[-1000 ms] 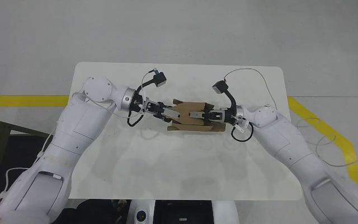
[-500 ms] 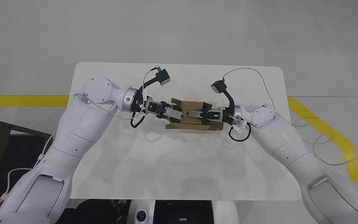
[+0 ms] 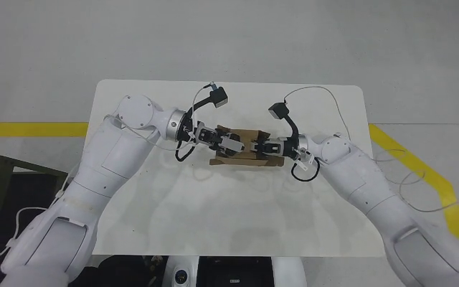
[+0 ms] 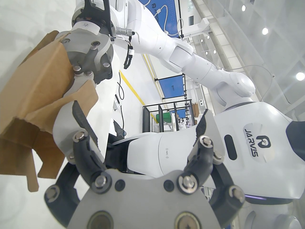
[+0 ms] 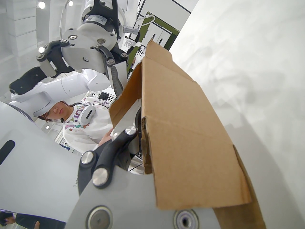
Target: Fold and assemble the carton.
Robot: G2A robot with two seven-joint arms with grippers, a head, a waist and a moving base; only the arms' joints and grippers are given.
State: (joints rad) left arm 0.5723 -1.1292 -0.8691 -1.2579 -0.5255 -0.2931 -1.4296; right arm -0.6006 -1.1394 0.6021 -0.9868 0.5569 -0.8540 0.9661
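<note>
white worktop (image 3: 229, 208) logged on grey floor, yellow stripe (image 3: 43, 129) passing behind it. found brown carton (image 3: 246, 134) near worktop centre, partly opened, flaps loose at both ends, caught between the two end effectors. noted left end effector (image 3: 233, 143) released and spread wide: one finger (image 4: 71, 122) laid against a flap at its end of carton, the other well clear in air. noted right end effector (image 3: 251, 148) grasping carton at the opposite end, cardboard wall pinched in its grip. could not tell whether carton touches worktop.
</note>
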